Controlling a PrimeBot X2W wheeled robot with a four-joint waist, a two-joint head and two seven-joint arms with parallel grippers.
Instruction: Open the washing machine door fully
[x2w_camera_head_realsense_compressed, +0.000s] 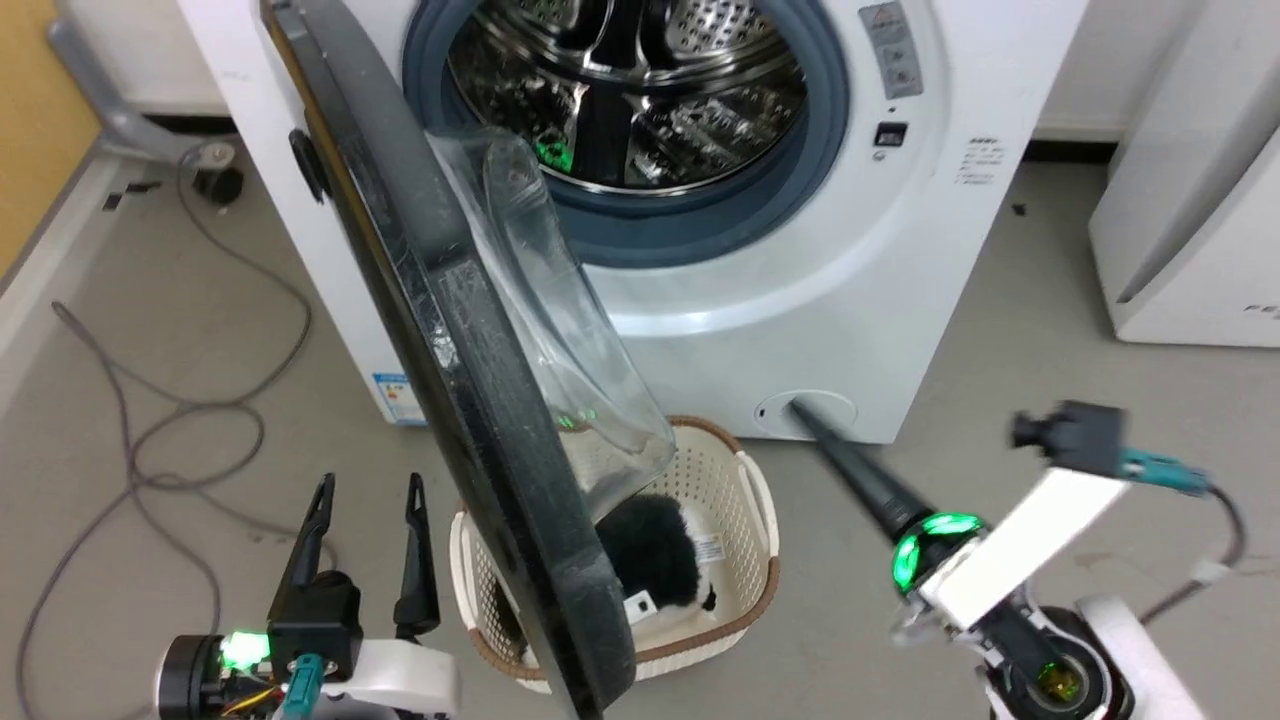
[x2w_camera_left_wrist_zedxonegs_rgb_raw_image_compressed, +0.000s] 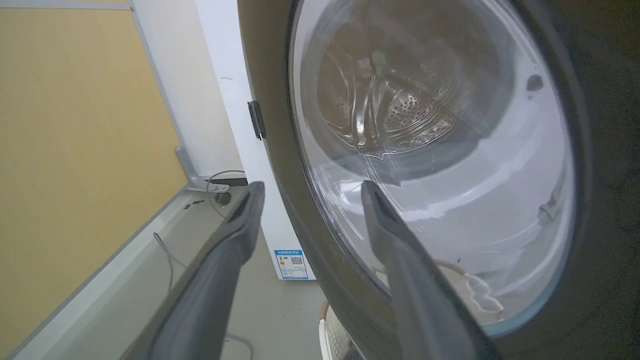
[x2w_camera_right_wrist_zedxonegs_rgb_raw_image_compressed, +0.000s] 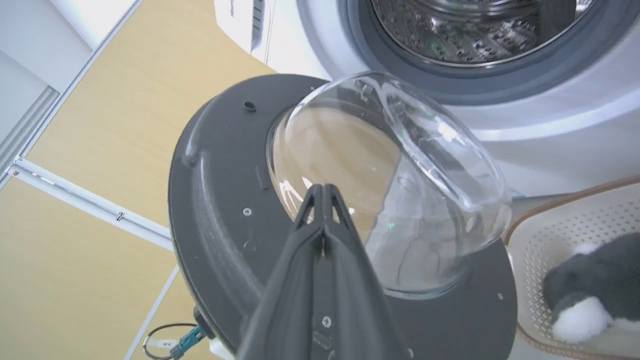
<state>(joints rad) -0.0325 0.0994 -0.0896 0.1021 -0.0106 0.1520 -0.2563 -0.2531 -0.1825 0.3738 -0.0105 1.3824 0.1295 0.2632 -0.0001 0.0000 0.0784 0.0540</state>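
The white washing machine (x2w_camera_head_realsense_compressed: 850, 280) stands with its steel drum (x2w_camera_head_realsense_compressed: 640, 90) uncovered. Its black door (x2w_camera_head_realsense_compressed: 470, 400) is swung out toward me, nearly edge-on, with the clear glass bowl (x2w_camera_head_realsense_compressed: 560, 330) bulging to the right. My left gripper (x2w_camera_head_realsense_compressed: 367, 500) is open, low on the left, just outside the door's outer face (x2w_camera_left_wrist_zedxonegs_rgb_raw_image_compressed: 600, 150). My right gripper (x2w_camera_head_realsense_compressed: 800, 408) is shut and empty, to the right of the door, with its tip in front of the machine's lower panel. In the right wrist view the right gripper (x2w_camera_right_wrist_zedxonegs_rgb_raw_image_compressed: 324, 187) points at the door's inner side (x2w_camera_right_wrist_zedxonegs_rgb_raw_image_compressed: 215, 200) and bowl (x2w_camera_right_wrist_zedxonegs_rgb_raw_image_compressed: 400, 175).
A white basket (x2w_camera_head_realsense_compressed: 720, 470) with a black and white plush toy (x2w_camera_head_realsense_compressed: 655, 560) sits on the floor beneath the door's lower edge. Grey cables (x2w_camera_head_realsense_compressed: 130, 430) trail over the floor at left. A white appliance (x2w_camera_head_realsense_compressed: 1190, 220) stands at right. A yellow wall (x2w_camera_head_realsense_compressed: 30, 120) runs along the left.
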